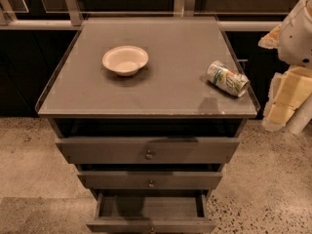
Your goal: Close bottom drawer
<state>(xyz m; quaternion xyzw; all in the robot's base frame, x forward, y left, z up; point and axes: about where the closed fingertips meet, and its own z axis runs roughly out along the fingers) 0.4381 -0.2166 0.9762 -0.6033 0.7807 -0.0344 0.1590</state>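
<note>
The bottom drawer (150, 212), grey-brown metal with a thin front and a tiny round knob, stands pulled out at the foot of the cabinet (170, 82), its shallow box showing. A round cream bowl (125, 60) sits on the smooth top, and a can (227, 78) lies there on its side. The pale, blocky gripper (287, 99) hangs at the right edge, beside the top's corner and above the speckled floor (273, 179). It is released, not clenched.
</note>
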